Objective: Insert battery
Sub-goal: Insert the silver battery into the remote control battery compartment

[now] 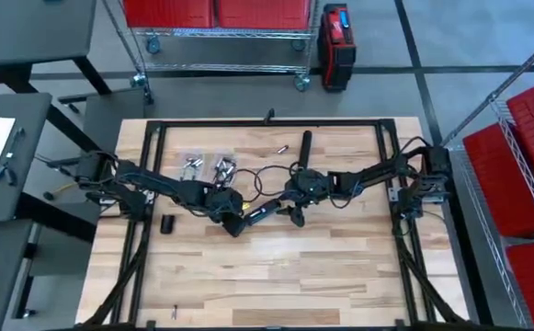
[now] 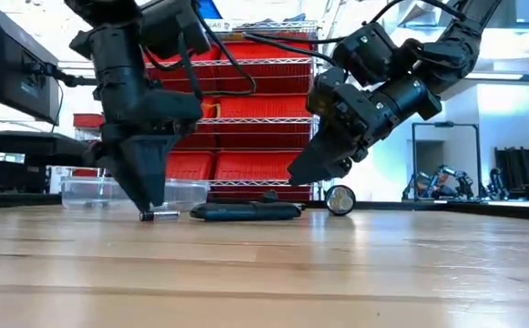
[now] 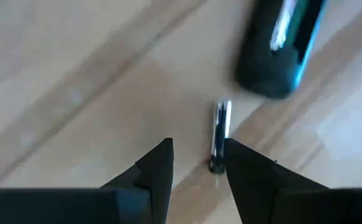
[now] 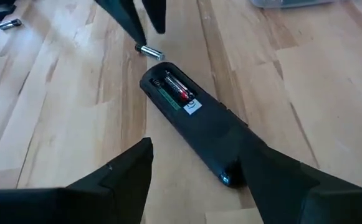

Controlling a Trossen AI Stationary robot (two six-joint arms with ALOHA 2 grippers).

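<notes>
- Left hand released, fingers either side of the loose battery lying on the worktop just beside the remote.
- Right hand released too, straddling the remote's near end.
- I reckon the risk is the round cell rolling or squirting out of an off-centre pinch.
- No writing I can read.

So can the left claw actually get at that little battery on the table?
Probably yes. The left claw is open right over the battery, which lies loose on the bare table, beside the remote, with nothing covering it.
</notes>
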